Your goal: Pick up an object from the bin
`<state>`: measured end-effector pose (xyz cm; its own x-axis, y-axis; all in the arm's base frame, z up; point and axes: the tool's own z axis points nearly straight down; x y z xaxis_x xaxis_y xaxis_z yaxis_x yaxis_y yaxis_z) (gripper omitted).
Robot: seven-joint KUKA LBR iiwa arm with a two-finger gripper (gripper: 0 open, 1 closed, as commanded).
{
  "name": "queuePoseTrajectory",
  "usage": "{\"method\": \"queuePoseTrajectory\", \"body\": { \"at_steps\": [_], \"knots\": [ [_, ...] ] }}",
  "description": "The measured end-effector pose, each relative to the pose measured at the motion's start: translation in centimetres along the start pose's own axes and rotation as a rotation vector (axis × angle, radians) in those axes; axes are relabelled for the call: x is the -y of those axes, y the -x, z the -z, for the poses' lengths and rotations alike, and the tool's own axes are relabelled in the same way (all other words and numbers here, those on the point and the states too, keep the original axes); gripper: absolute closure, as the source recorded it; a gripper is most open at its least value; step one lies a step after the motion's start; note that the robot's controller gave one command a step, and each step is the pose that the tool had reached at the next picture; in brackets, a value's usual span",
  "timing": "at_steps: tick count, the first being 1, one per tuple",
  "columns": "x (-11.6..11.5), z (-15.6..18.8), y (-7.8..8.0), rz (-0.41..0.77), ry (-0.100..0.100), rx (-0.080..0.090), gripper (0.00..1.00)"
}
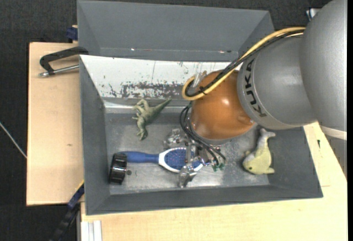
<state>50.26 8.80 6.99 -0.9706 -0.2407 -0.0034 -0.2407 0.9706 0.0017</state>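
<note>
Gripper [190,167]: low over the bin floor, front centre, beneath the arm's orange cover [218,110]; whether it is wide or narrow cannot be told.
Nearest thing: brush [165,159] with blue handle and oval white head of blue bristles, lying flat; the head is just left of the gripper tip, touching or nearly so, the handle running away leftward.
Black cap [117,169]: at the handle's far left end, near the front left corner.
Green dinosaur [146,114]: left rear, well apart from the gripper.
Yellow and grey figure [259,158]: right of the gripper, near the right wall.
Container: grey metal bin [91,140].
</note>
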Motion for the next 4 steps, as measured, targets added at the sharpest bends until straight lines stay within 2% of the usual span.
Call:
{"method": "queuePoseTrajectory", "body": {
  "at_steps": [1, 2, 3, 4],
  "knots": [
    [-6.5, 0.2, 1.8, 0.21, 0.0, 0.006, 0.0],
    [-8.4, 7.8, 3.7, 0.335, 0.0, 0.01, 0.0],
    [-3.9, 0.0, 3.2, 0.328, 0.001, 0.003, 0.0],
    [-4.1, 0.4, 3.4, 0.332, 0.0, 0.009, 1.0]
  ]
}}
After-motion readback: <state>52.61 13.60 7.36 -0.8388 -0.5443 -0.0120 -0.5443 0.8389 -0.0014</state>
